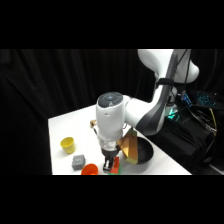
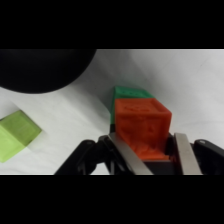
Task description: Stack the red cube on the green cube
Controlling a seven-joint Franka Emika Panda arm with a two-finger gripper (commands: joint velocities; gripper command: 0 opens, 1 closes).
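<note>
Reaching from its base at the upper right, the arm bends over the white bench and points its wrist straight down at the near edge. Behind the wrist, towards the right edge, sits a black bowl. A yellow cup stands near the left edge, and a grey block and an orange-red cup lie by the near edge. The gripper is closed on the red cube, one finger on each side. That cube rests on the green cube, whose far edge shows behind it. A lime cube lies apart, beside them.
</note>
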